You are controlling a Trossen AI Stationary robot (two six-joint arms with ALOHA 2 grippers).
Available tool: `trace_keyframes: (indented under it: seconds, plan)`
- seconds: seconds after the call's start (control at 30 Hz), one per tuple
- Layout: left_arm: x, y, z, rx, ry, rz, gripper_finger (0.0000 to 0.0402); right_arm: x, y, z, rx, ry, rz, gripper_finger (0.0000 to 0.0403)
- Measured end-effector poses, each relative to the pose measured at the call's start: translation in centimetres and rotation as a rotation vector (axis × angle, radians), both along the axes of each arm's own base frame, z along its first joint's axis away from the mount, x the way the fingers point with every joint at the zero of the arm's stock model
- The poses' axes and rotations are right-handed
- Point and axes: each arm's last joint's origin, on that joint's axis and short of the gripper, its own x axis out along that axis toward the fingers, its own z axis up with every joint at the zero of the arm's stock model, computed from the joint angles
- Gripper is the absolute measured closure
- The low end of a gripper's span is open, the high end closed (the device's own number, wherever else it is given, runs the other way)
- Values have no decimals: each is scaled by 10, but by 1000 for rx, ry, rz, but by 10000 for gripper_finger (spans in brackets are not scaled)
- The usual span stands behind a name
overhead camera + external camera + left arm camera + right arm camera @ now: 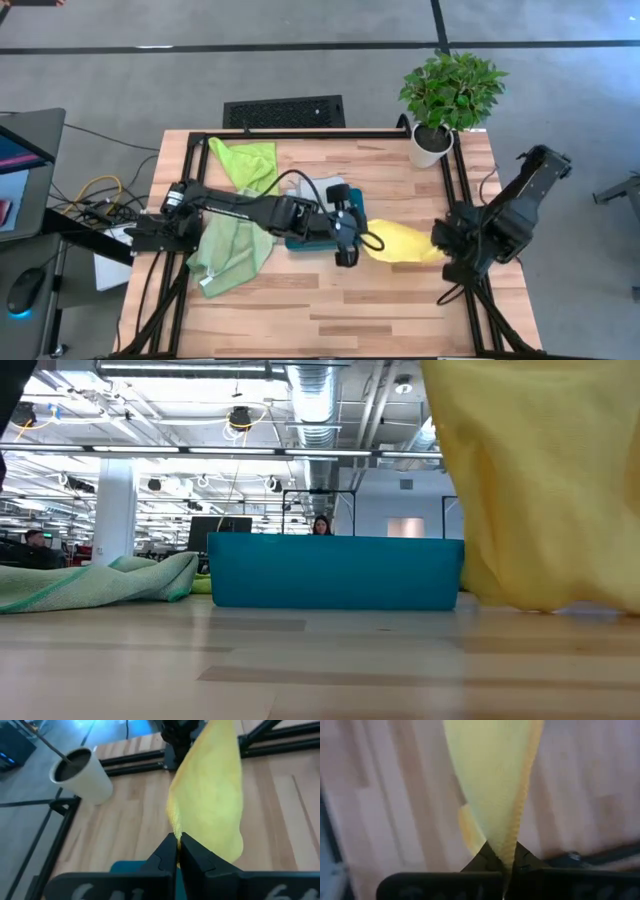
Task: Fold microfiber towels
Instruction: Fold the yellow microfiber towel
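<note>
The yellow towel (400, 242) is stretched in the air between the two grippers, right of the middle of the high view. The left gripper (352, 240) is clenched on one end of it, near the middle of the frame, and in the left wrist view its fingers (167, 852) pinch the yellow edge tight. The right gripper (447, 240) is clenched on the other end, at the right side of the frame. In the low view the yellow towel fills the upper right and hangs down close to the table (330, 310). The teal tray (335, 572) sits in the middle of the low view. A sage towel (230, 252) lies crumpled left of the tray. A lime towel (248, 160) lies in the upper left part of the table. A potted plant (448, 95) stands at the table's upper right corner.
</note>
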Motion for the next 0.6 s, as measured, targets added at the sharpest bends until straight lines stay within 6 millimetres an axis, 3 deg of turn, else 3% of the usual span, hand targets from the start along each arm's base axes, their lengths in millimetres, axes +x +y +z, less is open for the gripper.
trace_keyframes:
  seconds: [0.2, 0.37, 0.6]
  plan:
    - [4, 23, 8, 41, -28, 56, 401, -3, -9, 21, 0, -83, 11, 395]
    - [9, 47, 13, 112, -60, 103, 401, -5, -14, 24, -25, -118, 29, 398]
    - [15, 80, 14, 61, -58, -43, 401, -2, -17, 25, -124, -208, 29, 394]
